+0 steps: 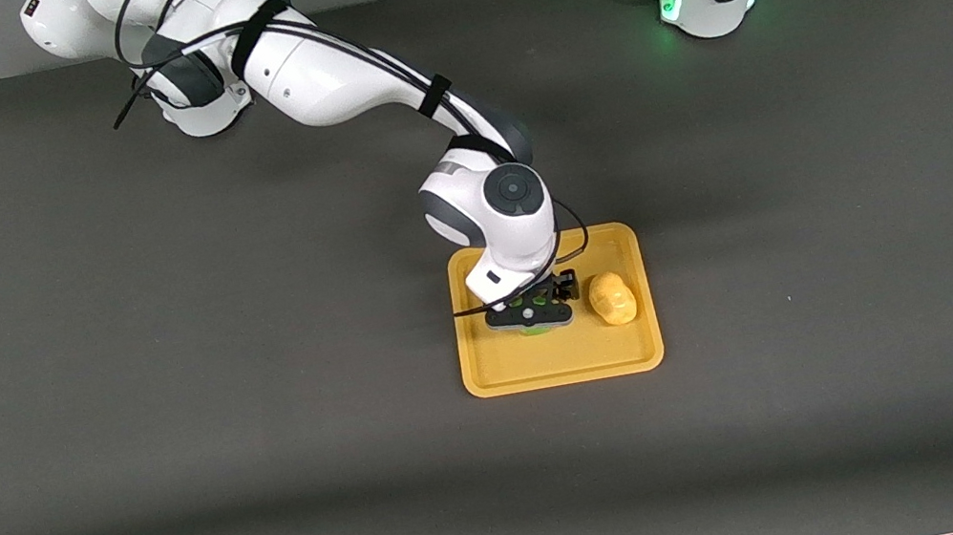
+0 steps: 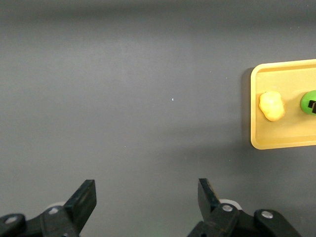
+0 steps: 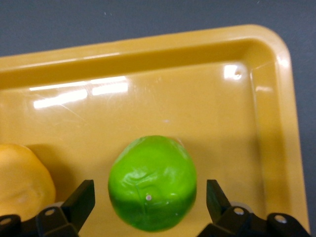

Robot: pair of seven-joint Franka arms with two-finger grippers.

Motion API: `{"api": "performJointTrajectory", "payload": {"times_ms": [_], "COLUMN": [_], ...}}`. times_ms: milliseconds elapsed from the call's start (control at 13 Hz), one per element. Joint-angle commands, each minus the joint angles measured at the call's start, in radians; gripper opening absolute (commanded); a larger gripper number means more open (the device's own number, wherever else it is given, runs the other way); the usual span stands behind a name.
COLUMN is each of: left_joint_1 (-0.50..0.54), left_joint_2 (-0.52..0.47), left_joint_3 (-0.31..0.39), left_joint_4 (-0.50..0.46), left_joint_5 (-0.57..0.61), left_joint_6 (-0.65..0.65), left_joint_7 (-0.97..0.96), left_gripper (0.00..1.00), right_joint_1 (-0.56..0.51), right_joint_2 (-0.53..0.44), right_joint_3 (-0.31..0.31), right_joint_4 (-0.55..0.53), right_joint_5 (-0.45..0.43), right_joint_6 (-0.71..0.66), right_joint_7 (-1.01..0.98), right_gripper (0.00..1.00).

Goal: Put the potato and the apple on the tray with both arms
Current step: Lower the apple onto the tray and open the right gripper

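Seemingly smooth, rigid, the apple rests on the tray between parted right gripper jaws; left gripper also spread

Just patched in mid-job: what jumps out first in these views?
The yellow tray at mid-table, with the right tool low over it, fingers open either side of the green apple in the tray. The potato lies beside the apple, toward the left arm's end. The left tool waits open over bare table.
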Motion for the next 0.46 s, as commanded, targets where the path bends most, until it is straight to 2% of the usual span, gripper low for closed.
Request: {"api": "performJointTrajectory", "payload": {"times_ms": [0,231,385], "left_joint_1": [-0.012,-0.012,-0.012], "left_joint_2": [-0.004,-0.004,-0.002], "left_joint_3": [0.01,0.01,0.01], "left_joint_4": [0.002,0.002,0.005], "left_joint_5": [0.016,0.016,0.016], "left_joint_6": [-0.013,-0.01,-0.006], "left_joint_7": [0.002,0.002,0.003], "left_gripper": [0.92,0.94,0.96], "right_joint_1": [-0.01,-0.088,-0.167], "right_joint_2": [-0.111,-0.255,-0.374], "right_joint_3": [-0.009,-0.009,-0.009], "right_joint_4": [0.001,-0.008,-0.046], "right_joint_5": [-0.008,0.002,0.002], "right_joint_6": [-0.133,-0.276,-0.427], "right_joint_7": [-0.026,-0.112,-0.291], "right_gripper": [1.0,1.0,1.0]}}
